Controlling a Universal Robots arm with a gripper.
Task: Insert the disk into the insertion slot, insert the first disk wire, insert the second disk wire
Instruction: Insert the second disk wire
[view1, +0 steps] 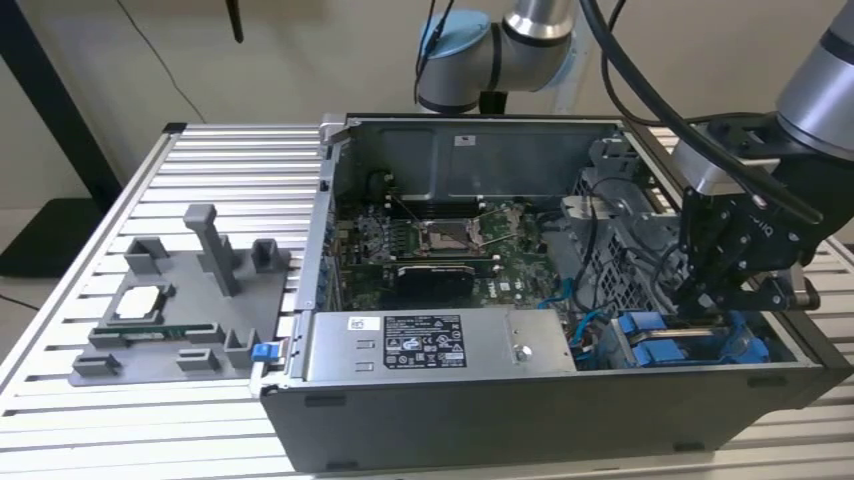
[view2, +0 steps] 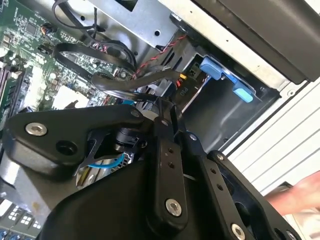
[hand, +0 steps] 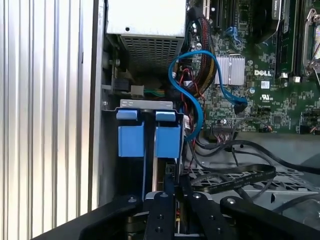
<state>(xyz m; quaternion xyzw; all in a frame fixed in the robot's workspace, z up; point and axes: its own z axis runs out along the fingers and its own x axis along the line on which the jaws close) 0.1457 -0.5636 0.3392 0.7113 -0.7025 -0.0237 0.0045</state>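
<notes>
**Arm reaches down into the drive corner of the open computer case**

On the slatted metal table (view1: 80, 420) an open grey desktop computer case (view1: 534, 425) lies on its side, its green motherboard (view1: 441, 245) facing up. The grey robot arm (view1: 801, 90) comes in from the exterior view's right, bends downward over the case wall and hangs its black gripper (view1: 703, 300) nearly straight down into the case's corner on that side, right above the bright blue plastic drive frames (view1: 654, 340).

In the first wrist view the gripper (hand: 172, 200) points along two blue-fronted carriers standing side by side in the drive cage. The one in line with the fingers (hand: 161, 212) looks to be the disk in its blue frame (hand: 167, 140); the other blue-fronted drive unit (hand: 131, 140) sits just beside it, nearer the case's outer wall. Both seem seated in their slots. The fingers stand close together on a thin edge of something between them, but I cannot tell whether they truly grip it.

A light blue data cable (hand: 192, 90) loops from beside the carriers over to the motherboard. Black flat cables (hand: 235, 177) lie near the gripper.

On the table at the exterior view's left sits a grey plastic fixture tray (view1: 174, 320).
</notes>
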